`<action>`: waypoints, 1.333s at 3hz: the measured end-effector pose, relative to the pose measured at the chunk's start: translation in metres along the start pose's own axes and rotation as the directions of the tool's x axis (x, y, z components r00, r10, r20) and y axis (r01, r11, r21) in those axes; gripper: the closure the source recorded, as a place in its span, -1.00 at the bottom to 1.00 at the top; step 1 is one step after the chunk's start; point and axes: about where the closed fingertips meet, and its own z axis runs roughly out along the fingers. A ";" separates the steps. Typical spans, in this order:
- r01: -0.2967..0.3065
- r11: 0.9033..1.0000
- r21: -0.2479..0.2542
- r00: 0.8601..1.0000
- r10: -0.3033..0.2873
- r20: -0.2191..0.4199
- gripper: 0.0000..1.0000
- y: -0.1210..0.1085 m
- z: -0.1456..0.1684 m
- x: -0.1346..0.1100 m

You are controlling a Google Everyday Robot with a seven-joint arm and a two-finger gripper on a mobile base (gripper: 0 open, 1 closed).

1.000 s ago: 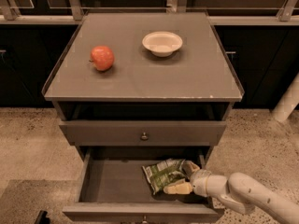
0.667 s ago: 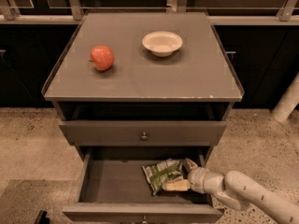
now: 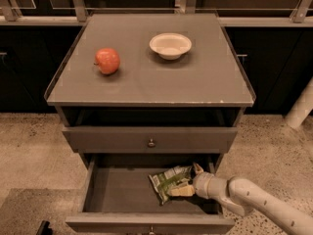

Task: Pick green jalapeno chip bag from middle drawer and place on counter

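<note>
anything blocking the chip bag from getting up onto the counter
Nothing sits between the claw and the chip bag in the open drawer. Going up, it must clear the upper drawer and counter edge; apple and bowl sit further back.

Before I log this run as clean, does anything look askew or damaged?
The green jalapeno chip bag lies crumpled and askew in the middle drawer, the gripper at its right end; the counter has pale chips along its front edge.

There was one apple (image 3: 107, 60), one bowl (image 3: 170, 45), one chip bag (image 3: 165, 181) and two drawers (image 3: 149, 140) (the one gripper (image 3: 186, 181) sat in the lower drawer (image 3: 112, 192)).
</note>
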 end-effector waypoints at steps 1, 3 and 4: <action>0.000 1.000 0.002 1.000 0.000 0.000 -0.61 0.000 0.000 0.000; 0.000 1.000 0.002 1.000 0.000 0.000 0.32 0.000 0.000 0.000; 0.000 1.000 0.001 1.000 0.000 0.000 0.79 0.000 0.000 0.000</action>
